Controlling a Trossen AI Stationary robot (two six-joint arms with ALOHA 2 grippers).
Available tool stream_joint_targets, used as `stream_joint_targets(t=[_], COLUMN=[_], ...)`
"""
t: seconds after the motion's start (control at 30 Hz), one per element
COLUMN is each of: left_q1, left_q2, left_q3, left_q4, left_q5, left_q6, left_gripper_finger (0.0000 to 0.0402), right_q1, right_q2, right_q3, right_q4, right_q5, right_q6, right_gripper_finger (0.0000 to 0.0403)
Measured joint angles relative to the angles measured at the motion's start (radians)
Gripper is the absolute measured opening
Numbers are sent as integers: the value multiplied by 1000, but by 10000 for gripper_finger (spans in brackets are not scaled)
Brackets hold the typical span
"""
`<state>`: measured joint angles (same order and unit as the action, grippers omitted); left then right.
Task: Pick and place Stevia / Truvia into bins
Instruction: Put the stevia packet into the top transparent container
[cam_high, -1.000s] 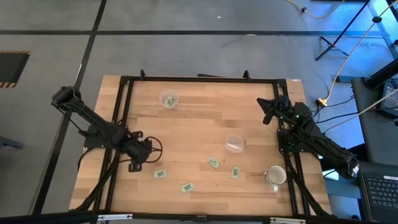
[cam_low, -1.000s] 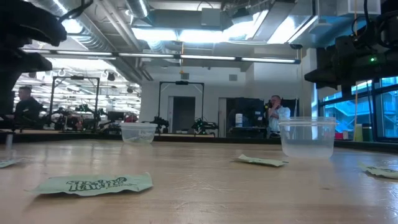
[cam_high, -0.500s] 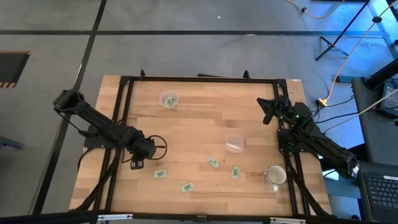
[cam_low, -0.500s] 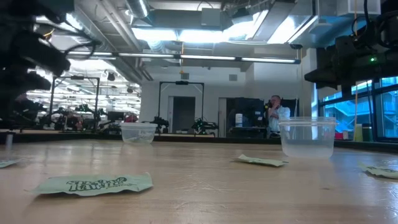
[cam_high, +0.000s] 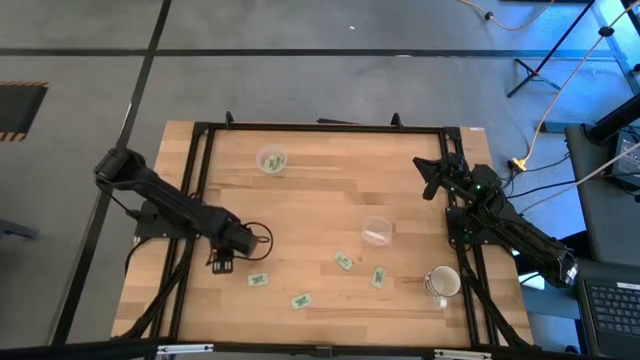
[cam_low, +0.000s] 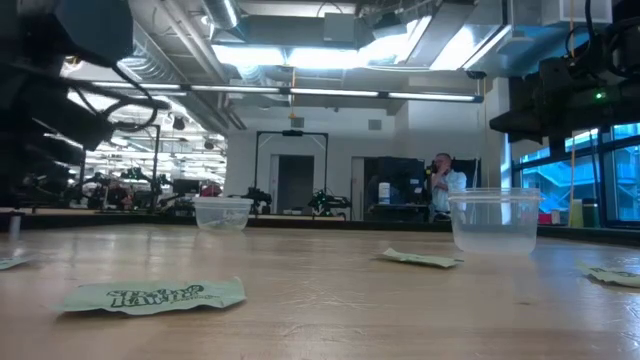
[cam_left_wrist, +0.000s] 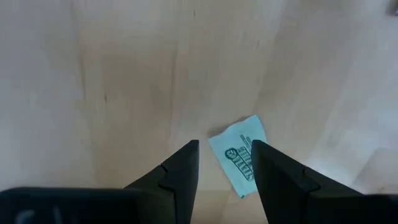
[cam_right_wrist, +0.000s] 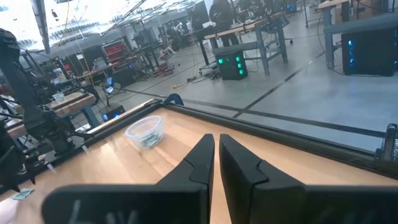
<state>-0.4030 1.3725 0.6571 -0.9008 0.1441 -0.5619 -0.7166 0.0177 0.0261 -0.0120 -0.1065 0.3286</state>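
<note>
From above, we see our left gripper (cam_high: 222, 263) hanging beside a green packet (cam_high: 258, 279); the right gripper (cam_high: 432, 180) waits at the table's far edge, fingers closed together. Past our left wrist, the fingers (cam_left_wrist: 177, 175) stand parted, the packet (cam_left_wrist: 240, 154) lying flat, long axis diagonal. We judge it light and flimsy: pinch across an edge.
</note>
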Motion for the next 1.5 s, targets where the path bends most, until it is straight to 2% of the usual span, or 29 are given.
stream_joint_targets(t=[0.33, 0.6, 1.03, 1.5], left_q1=[0, -3, -3, -3], left_q2=[103, 130, 131, 132], left_q3=[1, 3, 1, 0], left_q4=[19, 31, 28, 31], left_q5=[50, 54, 47, 57], left_q6=[37, 73, 78, 79], left_gripper_finger=[141, 140, 82, 65], right_q1=[0, 0, 0, 0], right_q2=[0, 0, 0, 0], right_q3=[0, 0, 0, 0], right_q4=[0, 0, 0, 0], right_q5=[0, 0, 0, 0], right_q6=[1, 0, 0, 0], right_gripper_finger=[30, 30, 30, 30])
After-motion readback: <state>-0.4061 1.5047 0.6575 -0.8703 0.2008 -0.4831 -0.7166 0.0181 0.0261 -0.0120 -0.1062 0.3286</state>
